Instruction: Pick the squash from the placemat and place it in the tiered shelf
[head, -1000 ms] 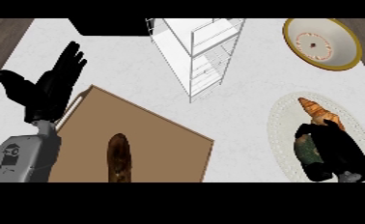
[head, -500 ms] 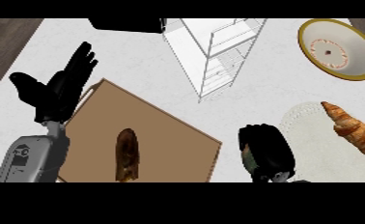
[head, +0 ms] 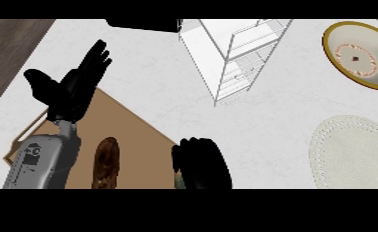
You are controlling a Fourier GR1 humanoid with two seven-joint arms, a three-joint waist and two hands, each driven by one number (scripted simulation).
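Note:
My right hand [head: 201, 163] is at the bottom centre of the head view, its fingers curled downward round the squash [head: 178, 178]. Only a dark greenish sliver of the squash shows at the hand's left edge. The hand hovers by the right corner of the brown board, below and left of the white tiered shelf [head: 236, 61]. The pale oval placemat [head: 347, 151] lies at the right edge, well apart from the hand, and its visible part is bare. My left hand [head: 70, 88] rests open at the left, fingers up.
A brown cutting board [head: 136, 138] fills the lower left, with a dark brown oblong item [head: 107, 163] lying on it. A yellow-rimmed plate [head: 358, 56] sits at the top right. A black object [head: 144, 24] stands at the counter's back edge, left of the shelf.
My right hand has left the placemat with the squash and moved left toward the cutting board's corner. The croissant on the mat no longer shows. The left hand stays raised and open.

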